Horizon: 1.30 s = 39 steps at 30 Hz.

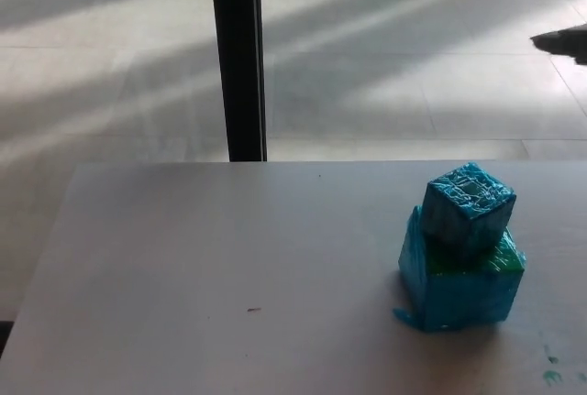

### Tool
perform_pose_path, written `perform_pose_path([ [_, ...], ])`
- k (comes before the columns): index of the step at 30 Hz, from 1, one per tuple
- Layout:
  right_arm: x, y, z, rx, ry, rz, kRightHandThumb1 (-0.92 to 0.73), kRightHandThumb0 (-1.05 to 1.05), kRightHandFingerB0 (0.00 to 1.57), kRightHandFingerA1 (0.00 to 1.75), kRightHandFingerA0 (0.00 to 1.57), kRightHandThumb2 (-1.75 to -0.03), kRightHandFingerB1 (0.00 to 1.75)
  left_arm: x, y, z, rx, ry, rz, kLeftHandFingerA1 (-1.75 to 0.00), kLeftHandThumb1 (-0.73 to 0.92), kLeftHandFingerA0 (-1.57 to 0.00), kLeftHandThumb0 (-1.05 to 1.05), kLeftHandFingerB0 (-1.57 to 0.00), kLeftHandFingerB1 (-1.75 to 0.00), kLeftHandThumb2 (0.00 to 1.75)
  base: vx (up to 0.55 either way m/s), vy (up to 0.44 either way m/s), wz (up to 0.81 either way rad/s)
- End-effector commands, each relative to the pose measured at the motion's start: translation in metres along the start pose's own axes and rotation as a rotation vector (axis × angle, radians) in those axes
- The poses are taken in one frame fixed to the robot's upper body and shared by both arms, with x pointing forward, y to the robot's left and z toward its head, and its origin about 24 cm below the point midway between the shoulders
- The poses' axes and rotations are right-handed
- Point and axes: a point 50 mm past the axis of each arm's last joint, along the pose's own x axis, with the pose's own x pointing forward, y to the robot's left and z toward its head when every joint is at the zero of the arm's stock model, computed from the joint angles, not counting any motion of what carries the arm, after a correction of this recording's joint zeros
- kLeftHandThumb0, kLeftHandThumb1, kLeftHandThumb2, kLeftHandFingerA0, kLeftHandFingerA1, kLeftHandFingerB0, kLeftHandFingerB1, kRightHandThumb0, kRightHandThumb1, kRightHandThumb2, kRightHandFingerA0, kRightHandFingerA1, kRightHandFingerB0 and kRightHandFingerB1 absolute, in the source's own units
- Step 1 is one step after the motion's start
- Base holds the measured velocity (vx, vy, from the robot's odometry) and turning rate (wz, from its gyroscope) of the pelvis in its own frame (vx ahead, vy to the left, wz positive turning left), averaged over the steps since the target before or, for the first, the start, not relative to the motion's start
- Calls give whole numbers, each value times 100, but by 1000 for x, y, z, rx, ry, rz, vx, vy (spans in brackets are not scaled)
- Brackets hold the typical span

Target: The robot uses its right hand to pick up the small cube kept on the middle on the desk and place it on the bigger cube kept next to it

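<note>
A small blue cube (468, 202) wrapped in crinkled tape rests on top of the bigger blue cube (459, 280), which stands on the desk (229, 267) at the right. Nothing holds either cube. Only a dark tip of my right hand (564, 42) shows at the upper right edge, far above and behind the cubes. The rest of that hand is out of frame. My left hand does not show.
A black vertical post (238, 56) stands behind the desk's far edge, in front of a sunlit tiled floor. A few blue-green specks (548, 372) mark the desk near the front right corner.
</note>
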Motion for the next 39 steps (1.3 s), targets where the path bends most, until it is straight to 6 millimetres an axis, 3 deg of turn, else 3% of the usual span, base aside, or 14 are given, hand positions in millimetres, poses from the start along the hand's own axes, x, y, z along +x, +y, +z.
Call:
perform_pose_path([
  [1,-40,5,-37,67,107,-49,-46,-77,9,0,0,-78,20,-2,5,4,4,-11,5,-37,79,-35,-84,-24,-31,65,0,0,0],
  [9,-97,40,-100,233,326,-201,-59,-56,15,14,0,-58,26,-3,8,4,-1,-14,7,-37,78,-34,-84,-24,-31,64,0,0,0],
  [10,-110,54,-116,233,428,-214,-46,-72,12,10,0,-79,33,-4,9,2,-5,-10,6,-37,78,-33,-84,-24,-31,64,0,0,0],
  [18,-174,135,-157,561,740,-348,-51,-72,7,23,0,-88,39,-3,9,2,-13,-5,22,-38,78,-35,-83,-26,-31,64,0,0,0],
  [20,-187,154,-159,587,807,-369,-70,-72,13,41,0,-61,37,-3,8,2,-5,-2,18,-37,78,-35,-84,-25,-31,64,0,0,0],
  [22,-198,175,-158,639,863,-383,-51,-72,15,66,3,-87,55,-3,7,1,-2,-1,17,-35,79,-35,-85,-24,-29,62,0,0,0],
  [25,-215,222,-149,757,966,-403,-72,-74,20,71,0,-61,50,-3,8,-1,1,-3,14,-38,78,-37,-84,-25,-31,65,0,0,0],
  [26,-219,233,-145,791,989,-412,-58,-75,18,62,4,-94,56,-3,7,0,0,-4,14,-38,78,-38,-84,-26,-32,65,0,0,0],
  [29,-228,262,-136,861,1054,-450,-58,-74,21,65,13,-92,55,-3,7,0,-3,-4,13,-38,78,-36,-83,-25,-31,65,0,0,0],
  [30,-233,283,-128,903,1132,-520,-71,-73,31,70,22,-62,50,-3,7,0,9,-6,10,-38,79,-36,-85,-25,-32,65,0,0,0],
  [32,-236,302,-120,964,1211,-576,-56,-76,32,69,31,-96,58,-2,7,-1,-17,-2,21,-36,77,-35,-84,-25,-31,65,0,0,0],
  [33,-238,310,-113,999,1227,-605,-65,-72,37,72,30,-62,52,-2,7,0,-13,-3,19,-37,78,-36,-83,-26,-31,65,0,0,0],
  [37,-236,326,-102,1085,1262,-664,-63,-63,41,74,34,-59,52,-2,7,-1,-9,-6,25,-36,78,-38,-84,-28,-31,63,0,0,0],
  [39,-235,330,-99,1096,1262,-660,-63,-62,41,75,36,-59,54,-2,7,0,-8,-4,25,-49,61,-31,-84,-22,-45,98,0,0,0],
])
